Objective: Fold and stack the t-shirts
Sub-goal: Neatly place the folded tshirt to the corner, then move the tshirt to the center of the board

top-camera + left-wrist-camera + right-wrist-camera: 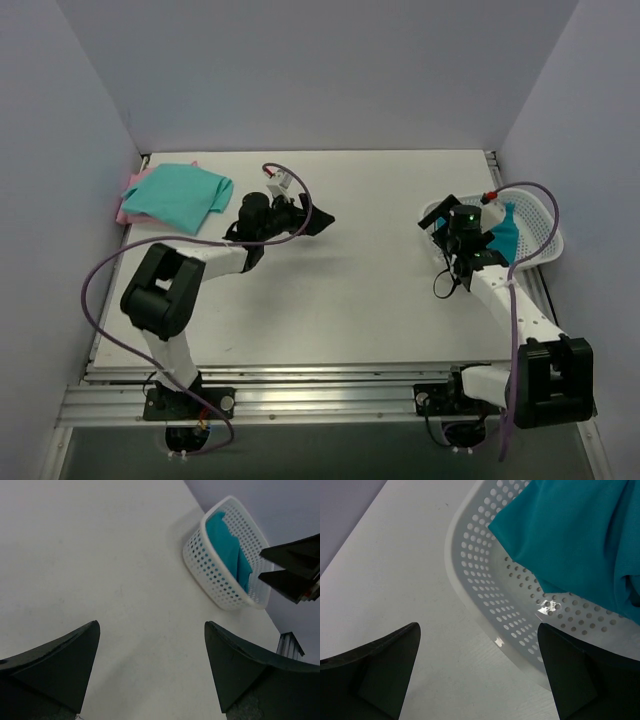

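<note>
Over at the far left corner of the table (350, 300), the light mint-green tee (178, 195) lies in a flat, roughly folded bundle. It sits on top of the pale pink tee (126, 208), which shows only as a strip along the bundle's left edge.

Just right of that pile is the left gripper (318, 220), reaching toward the middle of the table with nothing in it. In the left wrist view its jaws stand wide apart, and between its fingers (60, 667) there is only bare tabletop. The gripper is near the green tee but not touching it.

Further right, the middle of the table carries only the shadows of the arms.

Toward the right edge, the right gripper (458, 228) hangs over the near-left rim of the white mesh basket (540, 215). It is released as well. In the right wrist view its fingers (385, 667) spread to either side of the basket's perforated wall, with no cloth between them.

The darker teal tee (505, 235) lies crumpled inside the basket, toward the left and middle. From the right wrist it fills the upper right of the view, draped over the inner wall and just beyond the right-hand finger. From the left wrist, it shows through the open top of the basket.
</note>
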Motion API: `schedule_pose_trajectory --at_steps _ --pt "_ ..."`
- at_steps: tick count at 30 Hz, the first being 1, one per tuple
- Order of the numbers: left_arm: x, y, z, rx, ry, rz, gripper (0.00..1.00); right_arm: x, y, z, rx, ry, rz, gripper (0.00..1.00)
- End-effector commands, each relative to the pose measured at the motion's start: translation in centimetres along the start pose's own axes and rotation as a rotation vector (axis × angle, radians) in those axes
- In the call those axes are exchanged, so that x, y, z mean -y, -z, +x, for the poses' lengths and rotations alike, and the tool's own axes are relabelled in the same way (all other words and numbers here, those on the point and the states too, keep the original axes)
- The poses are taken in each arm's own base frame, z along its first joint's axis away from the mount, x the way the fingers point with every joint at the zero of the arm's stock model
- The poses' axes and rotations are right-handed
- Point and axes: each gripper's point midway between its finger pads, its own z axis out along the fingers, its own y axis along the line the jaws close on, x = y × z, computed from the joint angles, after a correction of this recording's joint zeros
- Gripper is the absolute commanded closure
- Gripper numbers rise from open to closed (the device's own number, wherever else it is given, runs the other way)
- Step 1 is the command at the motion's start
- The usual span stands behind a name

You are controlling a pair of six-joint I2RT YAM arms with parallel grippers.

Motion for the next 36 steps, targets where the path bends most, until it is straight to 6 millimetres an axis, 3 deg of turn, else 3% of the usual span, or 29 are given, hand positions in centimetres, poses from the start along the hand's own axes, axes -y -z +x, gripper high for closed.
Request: schedule_pose_trajectory --at_steps 1,2,4,5,6,7,8,10,12,16,17,19,23,31,34,36 --pt "3.3 -0.1 -1.2 0.021 0.031 0.288 0.06 -1.3 1.7 -2.3 0.111 0.019 -0.011 0.01" --pt "2.2 -0.7 -1.7 0.069 -0.020 0.210 0.06 1.0 2.5 -4.3 0.205 0.023 0.126 0.00" --pt "0.1 -1.2 -0.5 0.003 -0.044 0.030 0.06 2.3 3.0 -5.5 0.257 0.015 0.200 0.00" --pt "1.0 -2.2 -1.1 0.004 -0.145 -0.026 0.06 3.8 3.1 -6.0 0.271 0.009 0.261 0.00" --pt "-1.7 -1.7 -1.0 -0.011 -0.170 -0.247 0.06 4.1 3.1 -6.3 0.280 -0.007 0.273 0.00" --pt "-0.6 -1.9 -1.7 0.008 -0.232 -0.300 0.06 4.5 2.8 -6.2 0.278 -0.014 0.288 0.00" --pt "-1.1 -1.2 -2.4 0.028 -0.251 -0.372 0.06 4.8 2.7 -6.3 0.286 -0.017 0.308 0.00" --pt "-0.7 -0.7 -1.7 0.014 -0.245 -0.336 0.06 6.1 2.4 -5.8 0.279 -0.027 0.371 0.00" --pt "-0.4 -0.4 -2.4 0.046 -0.207 -0.295 0.06 8.2 2.2 -6.4 0.302 -0.079 0.448 0.00" --pt "-1.8 -0.1 -1.9 0.042 -0.152 -0.297 0.06 13.3 -1.3 -6.2 0.188 -0.232 0.429 0.00" --pt "-2.1 -0.1 -1.8 0.040 -0.142 -0.304 0.06 15.4 -1.7 -6.6 0.176 -0.279 0.455 0.00" --pt "-1.7 -0.1 -1.5 0.028 -0.130 -0.272 0.06 16.6 -3.4 -5.4 0.107 -0.297 0.462 0.00" --pt "-1.5 -0.1 -1.5 0.023 -0.119 -0.267 0.06 17.7 -5.2 -4.6 0.063 -0.330 0.461 0.00" --pt "-1.7 0.3 -1.6 0.031 -0.123 -0.275 0.06 16.4 -7.7 -2.2 -0.002 -0.345 0.374 0.02" --pt "-1.9 0.1 -1.5 0.026 -0.120 -0.279 0.06 16.0 -7.8 -2.1 0.000 -0.336 0.355 0.19" --pt "-2.0 0.0 -1.2 0.018 -0.117 -0.275 0.06 15.3 -7.6 -2.8 0.026 -0.330 0.320 0.71"
